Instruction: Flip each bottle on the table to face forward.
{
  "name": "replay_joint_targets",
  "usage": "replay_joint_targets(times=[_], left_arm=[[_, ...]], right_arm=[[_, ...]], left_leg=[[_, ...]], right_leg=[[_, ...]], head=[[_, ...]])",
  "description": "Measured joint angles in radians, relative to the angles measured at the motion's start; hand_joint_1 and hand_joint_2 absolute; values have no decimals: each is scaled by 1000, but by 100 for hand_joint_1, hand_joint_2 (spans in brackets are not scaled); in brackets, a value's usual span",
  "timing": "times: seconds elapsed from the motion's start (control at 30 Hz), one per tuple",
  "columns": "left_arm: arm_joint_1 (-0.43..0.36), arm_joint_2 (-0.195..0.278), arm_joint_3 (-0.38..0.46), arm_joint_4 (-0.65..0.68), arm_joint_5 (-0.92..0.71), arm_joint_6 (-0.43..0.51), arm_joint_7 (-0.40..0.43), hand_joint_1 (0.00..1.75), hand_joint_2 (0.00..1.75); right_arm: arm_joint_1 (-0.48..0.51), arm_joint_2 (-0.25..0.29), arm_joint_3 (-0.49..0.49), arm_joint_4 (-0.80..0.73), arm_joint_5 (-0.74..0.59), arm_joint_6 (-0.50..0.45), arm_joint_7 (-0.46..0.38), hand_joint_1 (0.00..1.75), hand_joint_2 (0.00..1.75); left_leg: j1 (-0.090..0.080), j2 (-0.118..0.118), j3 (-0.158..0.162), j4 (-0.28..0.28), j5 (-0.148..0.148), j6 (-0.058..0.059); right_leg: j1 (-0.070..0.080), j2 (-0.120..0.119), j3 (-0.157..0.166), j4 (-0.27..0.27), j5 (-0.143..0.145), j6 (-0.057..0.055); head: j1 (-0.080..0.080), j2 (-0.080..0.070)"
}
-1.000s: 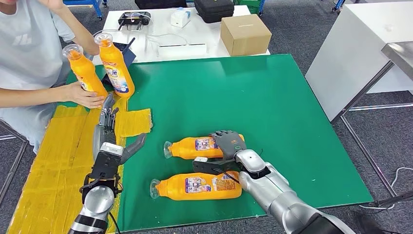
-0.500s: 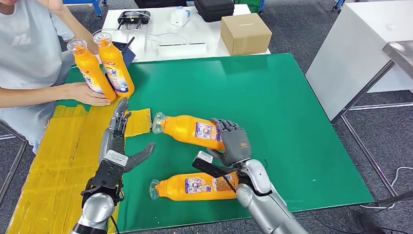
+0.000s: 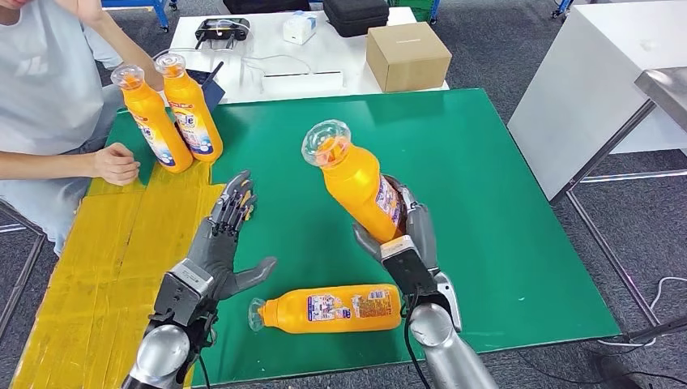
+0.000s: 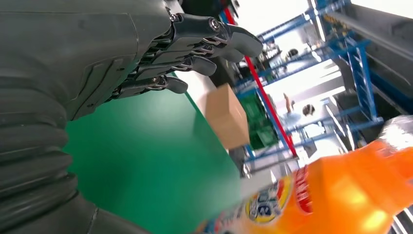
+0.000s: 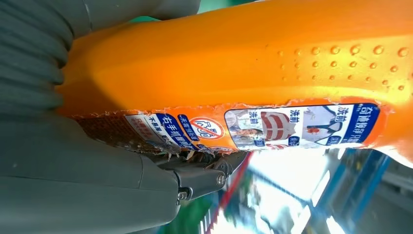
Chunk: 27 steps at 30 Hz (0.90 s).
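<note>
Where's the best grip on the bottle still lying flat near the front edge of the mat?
Judging by its pose, grip the lying bottle around its broad labelled body. Its neck points toward the left hand and its base lies by the right arm, so come down from above, fingers wrapped across the body's width.

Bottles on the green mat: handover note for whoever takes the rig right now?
Right hand: grips a lifted orange plastic bottle, tilted, clear cap up.
Left hand: open, holds nothing, above the green mat.
Second orange bottle: lying on its side near the front edge, untouched.
Two upright orange bottles: standing at the far left, by a person's hand.
Left: set down the held bottle, then the lying one.
</note>
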Motion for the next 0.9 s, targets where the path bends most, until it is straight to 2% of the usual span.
replay_joint_targets(times=[0.1, 0.2, 0.57, 0.9], left_arm=[[-20, 7, -20, 1, 48, -39, 11, 0, 175], [-40, 13, -38, 6, 92, -73, 22, 0, 175], [-89, 25, -66, 33, 130, -84, 29, 0, 175], [-110, 25, -68, 60, 143, -83, 33, 0, 175]], right_arm=[[0, 19, 12, -4, -82, 83, -20, 175, 175], [0, 38, 42, 2, -103, 116, -27, 175, 175], [-35, 83, 176, 89, -104, 158, -28, 175, 175], [-69, 92, 263, 170, -90, 174, -9, 175, 175]], left_leg=[[0, 0, 0, 0, 0, 0], [0, 0, 0, 0, 0, 0], [0, 0, 0, 0, 0, 0], [0, 0, -1, 0, 0, 0]], right_leg=[[0, 0, 0, 0, 0, 0], [0, 0, 0, 0, 0, 0], [0, 0, 0, 0, 0, 0], [0, 0, -1, 0, 0, 0]], head=[[0, 0], [0, 0], [0, 0], [0, 0]])
